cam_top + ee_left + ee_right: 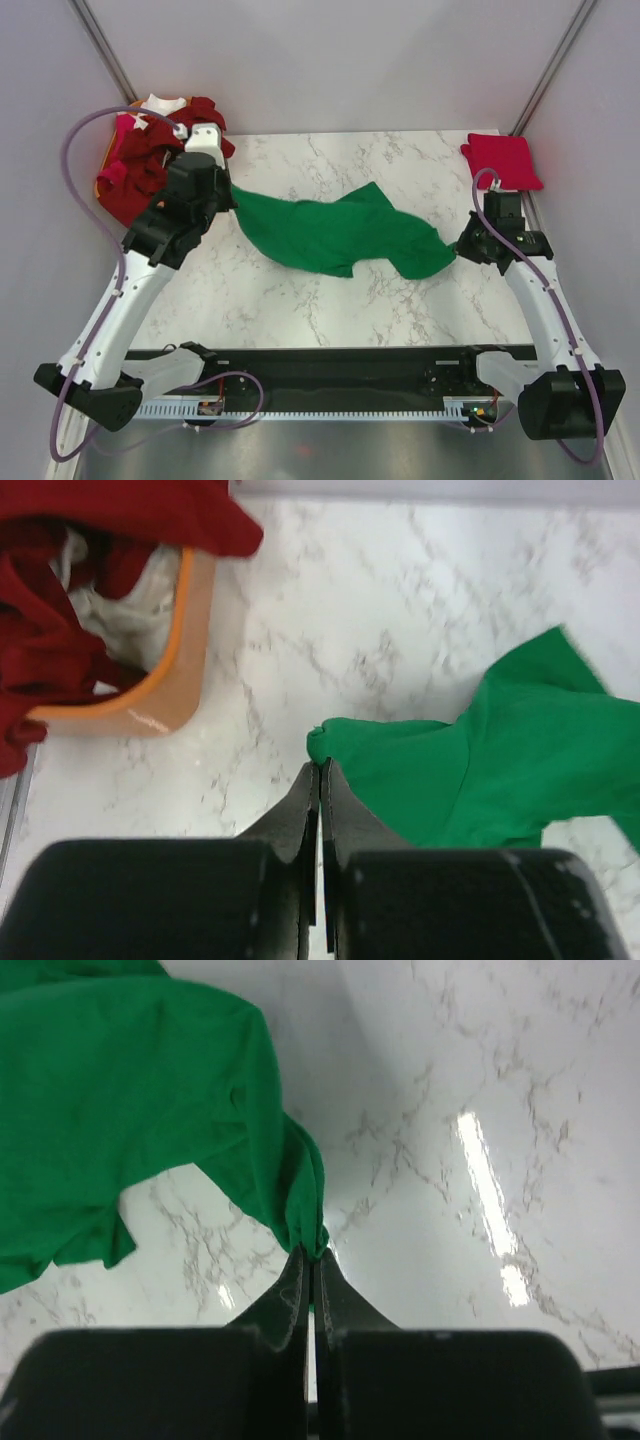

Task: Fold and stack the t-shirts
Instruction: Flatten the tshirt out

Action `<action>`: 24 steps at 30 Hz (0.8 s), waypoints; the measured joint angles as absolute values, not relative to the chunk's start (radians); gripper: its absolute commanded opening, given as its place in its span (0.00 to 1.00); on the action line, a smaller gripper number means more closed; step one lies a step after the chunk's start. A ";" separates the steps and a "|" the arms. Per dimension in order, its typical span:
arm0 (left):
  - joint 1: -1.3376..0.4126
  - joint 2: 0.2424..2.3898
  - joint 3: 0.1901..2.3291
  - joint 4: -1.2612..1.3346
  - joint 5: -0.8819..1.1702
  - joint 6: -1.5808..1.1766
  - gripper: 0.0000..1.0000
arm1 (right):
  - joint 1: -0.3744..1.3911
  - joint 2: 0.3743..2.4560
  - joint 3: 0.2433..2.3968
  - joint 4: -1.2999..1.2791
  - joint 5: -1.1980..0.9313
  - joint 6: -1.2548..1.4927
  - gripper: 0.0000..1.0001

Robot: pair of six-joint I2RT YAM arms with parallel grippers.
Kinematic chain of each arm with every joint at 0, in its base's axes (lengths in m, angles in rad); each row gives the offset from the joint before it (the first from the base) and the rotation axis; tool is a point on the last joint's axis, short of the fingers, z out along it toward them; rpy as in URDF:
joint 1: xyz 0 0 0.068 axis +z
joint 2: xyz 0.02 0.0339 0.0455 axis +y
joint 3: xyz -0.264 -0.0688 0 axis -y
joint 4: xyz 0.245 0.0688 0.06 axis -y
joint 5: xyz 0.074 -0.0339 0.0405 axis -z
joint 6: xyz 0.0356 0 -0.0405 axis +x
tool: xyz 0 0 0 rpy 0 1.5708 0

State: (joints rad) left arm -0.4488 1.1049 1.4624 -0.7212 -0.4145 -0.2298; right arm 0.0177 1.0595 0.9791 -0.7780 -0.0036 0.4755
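Both arms are out over the marble table [300, 300] and the bright green t-shirt [335, 235] is strung between them across the middle of the top. On the left end, the left gripper [320, 770] has its fingers pressed together, and a small corner of green cloth sits right at their tips, so it looks pinched there. Over on the right, the right gripper [312, 1256] is clamped tight on a bunched end of the same shirt, and the fabric gathers into a narrow twist right where the fingers meet. Between the two grips the shirt spreads wide and rumpled, with a loose flap hanging towards the near side. Just beyond the left arm, on the table's far left corner, stands the orange basket [185, 630], heaped with dark red t-shirts [40, 650] that spill over its rim, and a white t-shirt [110, 610] is tucked among them. At the far right corner, well apart from the green one, a bright red t-shirt [503, 160] lies folded flat on the marble.
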 measured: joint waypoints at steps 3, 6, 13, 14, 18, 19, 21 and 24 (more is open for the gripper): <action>-0.449 1.118 1.334 -0.738 -0.405 -0.238 0.02 | 0.018 1.063 0.948 -0.800 -0.021 0.474 0.00; -0.449 1.137 1.262 -0.763 -0.388 -0.244 0.02 | 0.018 1.056 0.961 -0.788 -0.027 0.470 0.00; -0.449 1.167 1.230 -0.759 -0.379 -0.246 0.02 | 0.018 0.992 0.922 -0.756 -0.084 0.469 0.98; -0.449 1.166 1.215 -0.750 -0.379 -0.246 0.02 | 0.018 0.971 0.894 -0.749 -0.094 0.466 0.98; -0.448 1.164 1.101 -0.722 -0.376 -0.247 0.02 | 0.028 0.956 0.846 -0.772 -0.097 0.469 0.98; -0.448 1.164 1.064 -0.717 -0.370 -0.248 0.02 | 0.040 0.963 0.849 -0.769 -0.086 0.474 0.98; -0.447 1.166 1.020 -0.718 -0.357 -0.249 0.02 | 0.089 0.998 0.883 -0.767 -0.062 0.491 0.98; -0.446 1.168 1.007 -0.710 -0.338 -0.249 0.02 | 0.215 1.138 1.019 -0.741 -0.020 0.509 0.98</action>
State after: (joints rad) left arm -0.4461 1.1683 1.0065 -0.7097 -0.3378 -0.2493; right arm 0.2150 1.1381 1.0191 -0.7410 -0.0196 0.5091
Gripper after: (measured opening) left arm 0.030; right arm 0.979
